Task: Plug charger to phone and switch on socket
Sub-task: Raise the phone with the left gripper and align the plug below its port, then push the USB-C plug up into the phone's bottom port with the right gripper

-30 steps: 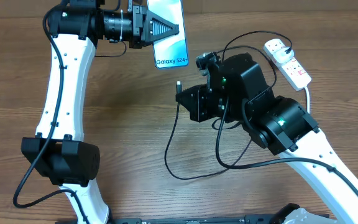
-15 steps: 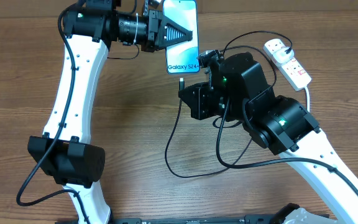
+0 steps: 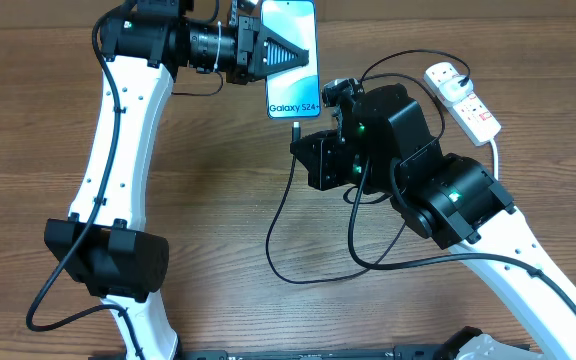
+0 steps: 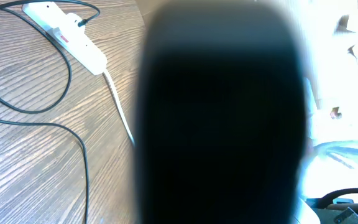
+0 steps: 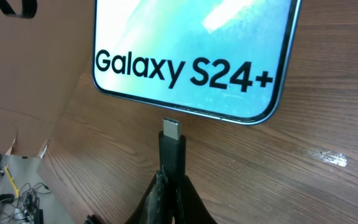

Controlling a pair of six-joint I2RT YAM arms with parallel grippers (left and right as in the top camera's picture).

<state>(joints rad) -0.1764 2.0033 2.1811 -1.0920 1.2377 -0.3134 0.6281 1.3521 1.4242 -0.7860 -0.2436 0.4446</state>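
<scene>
A brown wood-grain table (image 3: 218, 200) fills the overhead view, with a pale strip of wall or floor beyond its far edge. On the left, the white left arm reaches from the near edge to the far edge, and the wood beside it is bare to its left, but a black cable loops between the two arms. The left gripper (image 3: 303, 57) is pinched across the phone (image 3: 294, 92), holding it at the far edge, screen up, with its "Galaxy S24+" end toward the near side. Its wrist camera shows mostly a dark blur. Just near of that short edge, the right gripper (image 5: 169, 186) is clamped on the plug of the charger (image 5: 171, 146). The metal tip points at the phone's edge and sits a hair short of it, not inserted. The black cable loops over the wood toward the near side and passes under the right arm, which crosses the near right corner. At the far right lies the socket (image 3: 463, 98), angled, with its thick white cord (image 3: 495, 150) trailing nearward. The wood around it is mostly clear, with black cable only on its left. Past the table's edge, the right wrist view shows a cluttered floor.
</scene>
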